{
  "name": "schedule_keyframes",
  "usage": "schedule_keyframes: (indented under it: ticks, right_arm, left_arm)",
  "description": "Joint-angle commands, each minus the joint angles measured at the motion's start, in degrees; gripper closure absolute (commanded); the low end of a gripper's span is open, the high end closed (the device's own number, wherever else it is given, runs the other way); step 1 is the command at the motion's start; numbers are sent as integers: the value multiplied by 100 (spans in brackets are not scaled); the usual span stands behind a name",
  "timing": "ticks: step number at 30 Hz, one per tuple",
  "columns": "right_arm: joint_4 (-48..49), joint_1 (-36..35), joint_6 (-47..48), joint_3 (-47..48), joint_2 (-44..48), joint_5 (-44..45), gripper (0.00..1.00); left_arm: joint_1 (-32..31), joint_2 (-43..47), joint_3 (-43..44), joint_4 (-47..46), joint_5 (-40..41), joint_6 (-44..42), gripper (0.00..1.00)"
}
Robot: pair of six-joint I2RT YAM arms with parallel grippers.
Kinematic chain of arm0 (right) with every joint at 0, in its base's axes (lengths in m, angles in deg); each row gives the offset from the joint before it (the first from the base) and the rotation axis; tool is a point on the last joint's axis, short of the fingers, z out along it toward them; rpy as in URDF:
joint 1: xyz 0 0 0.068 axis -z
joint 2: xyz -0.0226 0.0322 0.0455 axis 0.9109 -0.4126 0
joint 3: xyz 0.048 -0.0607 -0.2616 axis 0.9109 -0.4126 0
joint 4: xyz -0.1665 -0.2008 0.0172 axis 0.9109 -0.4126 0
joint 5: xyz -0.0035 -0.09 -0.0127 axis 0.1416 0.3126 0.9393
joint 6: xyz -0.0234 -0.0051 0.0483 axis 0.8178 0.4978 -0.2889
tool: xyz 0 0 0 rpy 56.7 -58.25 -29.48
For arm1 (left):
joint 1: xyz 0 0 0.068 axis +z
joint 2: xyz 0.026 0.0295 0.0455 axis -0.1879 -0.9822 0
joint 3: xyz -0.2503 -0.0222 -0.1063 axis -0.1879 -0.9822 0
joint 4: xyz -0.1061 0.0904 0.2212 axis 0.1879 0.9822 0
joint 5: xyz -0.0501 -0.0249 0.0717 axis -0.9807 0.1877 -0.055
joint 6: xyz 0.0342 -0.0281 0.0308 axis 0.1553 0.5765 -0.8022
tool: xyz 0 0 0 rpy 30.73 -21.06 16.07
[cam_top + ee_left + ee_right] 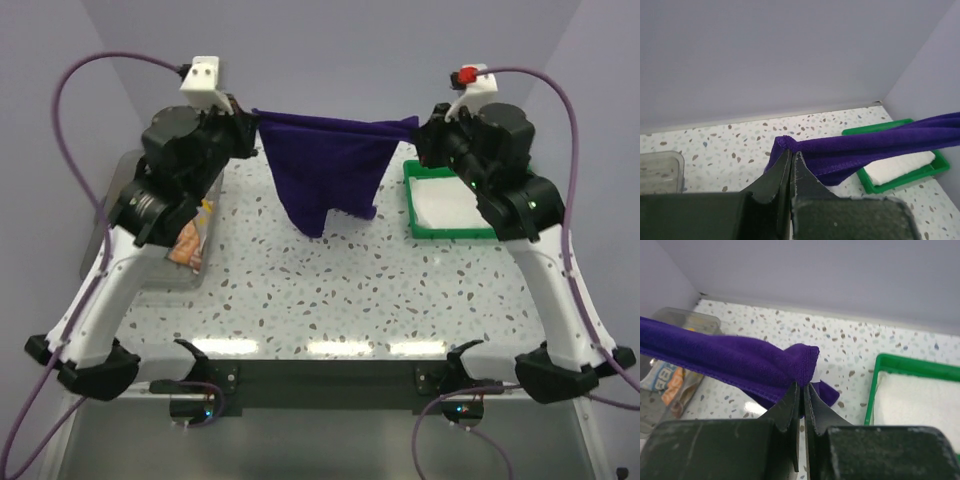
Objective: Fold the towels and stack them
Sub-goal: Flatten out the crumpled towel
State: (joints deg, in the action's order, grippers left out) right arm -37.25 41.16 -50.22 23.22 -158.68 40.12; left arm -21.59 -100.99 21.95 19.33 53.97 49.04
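Purple towel [330,170] (soft, taut, draped)

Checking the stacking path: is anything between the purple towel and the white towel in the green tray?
Nothing visible: the purple towel hangs between the left gripper and right gripper, and the white towel lies uncovered.

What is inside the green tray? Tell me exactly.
A white towel lies in the green tray. The right arm covers the tray's far right corner; anything under the towel is hidden.

Black-and-white arms [105,295], purple cables [120,54], maybe LEDs [529,203]
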Motion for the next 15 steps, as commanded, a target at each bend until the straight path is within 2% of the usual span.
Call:
schedule_keyframes:
  ticks: [1,5,9,12,15]
  right_arm:
    - [562,4,696,-375,1055,-552,100]
    - [615,-5,1031,-535,1908,-1202,100]
    - [475,4,1129,-299,2410,-1440,100]
    - [334,4,1137,70,2367,-1546,100]
    - [290,4,1041,369,2122,-1590,100]
  left_arm:
    - [-246,1033,-558,-801,-459,-659,100]
    - [-458,1956,-1270,-1275,-1082,-941,100]
    - [-466,2484,-1254,-1400,-1584,-1011,100]
    - [-458,2424,-912,-1268,-1682,-1055,100]
    - [-467,2117,-525,-1049,-1410,-1064,100]
